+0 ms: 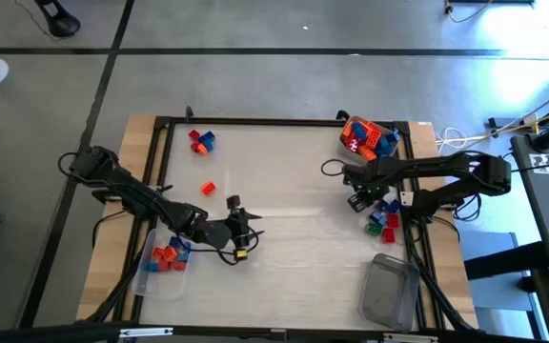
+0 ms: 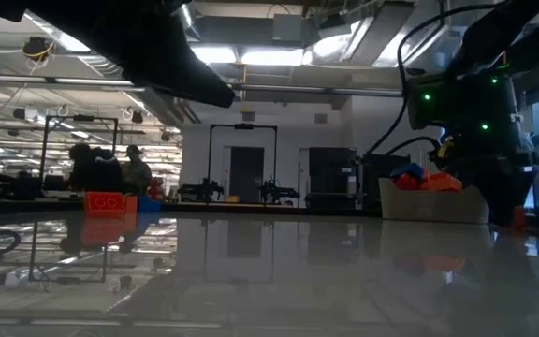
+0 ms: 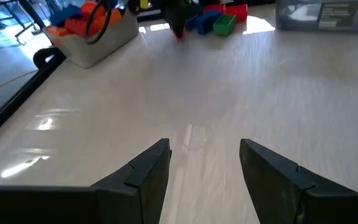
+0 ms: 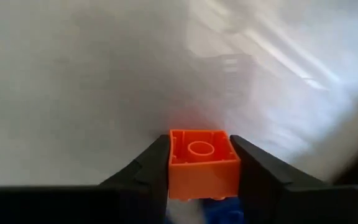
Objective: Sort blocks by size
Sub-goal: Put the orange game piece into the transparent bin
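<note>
Right gripper (image 4: 199,163) jaws clamp orange block (image 4: 202,163) (only wrist view shows it clearly); left gripper (image 3: 205,162) jaws wide, empty.

- Ceiling lights (image 2: 251,56) glow bright in the low view, leaving both arms as dark silhouettes.
- The glossy table (image 2: 269,271) mirrors the room and lights.
- From above, light falls evenly, with a pale sheen across the tabletop.
- The right wrist view is washed out and soft beyond the sharp orange block (image 4: 202,163).
</note>
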Robot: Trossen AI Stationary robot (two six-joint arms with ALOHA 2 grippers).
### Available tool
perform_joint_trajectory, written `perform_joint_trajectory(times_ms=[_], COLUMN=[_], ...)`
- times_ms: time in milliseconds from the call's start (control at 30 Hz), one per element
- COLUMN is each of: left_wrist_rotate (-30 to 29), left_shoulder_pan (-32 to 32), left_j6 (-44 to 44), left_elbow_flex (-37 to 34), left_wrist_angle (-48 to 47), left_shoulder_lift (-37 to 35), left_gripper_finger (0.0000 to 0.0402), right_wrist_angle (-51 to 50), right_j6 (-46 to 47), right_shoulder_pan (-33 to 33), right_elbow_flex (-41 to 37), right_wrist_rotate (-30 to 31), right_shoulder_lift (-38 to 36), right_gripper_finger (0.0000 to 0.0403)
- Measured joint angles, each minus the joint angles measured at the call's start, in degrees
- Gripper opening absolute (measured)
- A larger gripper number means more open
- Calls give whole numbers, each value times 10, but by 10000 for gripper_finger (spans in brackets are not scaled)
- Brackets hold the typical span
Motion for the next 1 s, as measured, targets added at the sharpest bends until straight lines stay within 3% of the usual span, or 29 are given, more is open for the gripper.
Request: perform_joint_trajectory(times_ms=[133,333,567,1000], left_wrist_rotate=[0,0,0,0], left_shoulder_pan=[0,0,0,0], left_j6=[19,27,39,85], left_elbow_flex=[0,0,0,0], left_wrist_angle=[9,9,12,58], left_shoulder_lift=[0,0,0,0], left_gripper_finger=[182,182,182,182], right_wrist_angle=[39,110,283,587], right_j6=[-15,-34,-44,-44], right_shoulder_pan=[0,26,68,136], right_elbow_flex=[6,33,38,38], right_wrist_rotate=[-37,-62,-117,-153], right_shoulder_lift=[1,2,2,3], right_gripper_finger=[154,138,146,144])
